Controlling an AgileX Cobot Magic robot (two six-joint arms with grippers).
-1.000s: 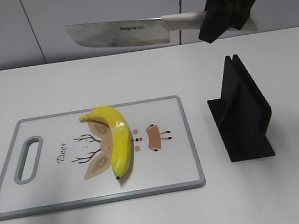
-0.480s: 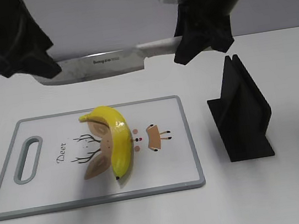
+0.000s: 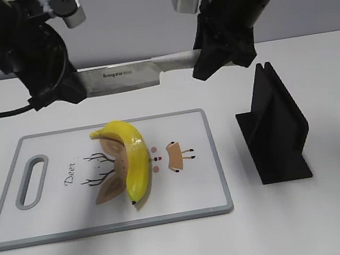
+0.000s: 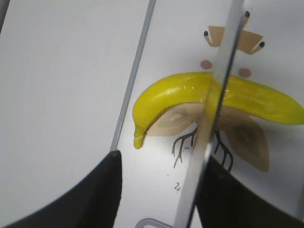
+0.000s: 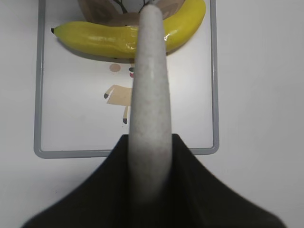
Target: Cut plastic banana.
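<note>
Fingers of the right gripper (image 3: 220, 57) are clamped on the pale speckled handle (image 5: 149, 95) of a broad steel cleaver-style knife (image 3: 122, 77), holding it level in the air with the blade stretching toward the left. The left gripper (image 3: 50, 87) sits at the far end of that blade; in the left wrist view its dark fingers (image 4: 90, 194) stand on either side of the blade's thin edge, but whether they press on it cannot be told. Below the knife, the glossy yellow curved plastic banana (image 3: 132, 158) lies on a white cutting board with a grey rim (image 3: 219, 158) and a deer drawing. A black angled stand (image 3: 274, 125) sits on the white table (image 3: 335, 218), just to the right of the board.
</note>
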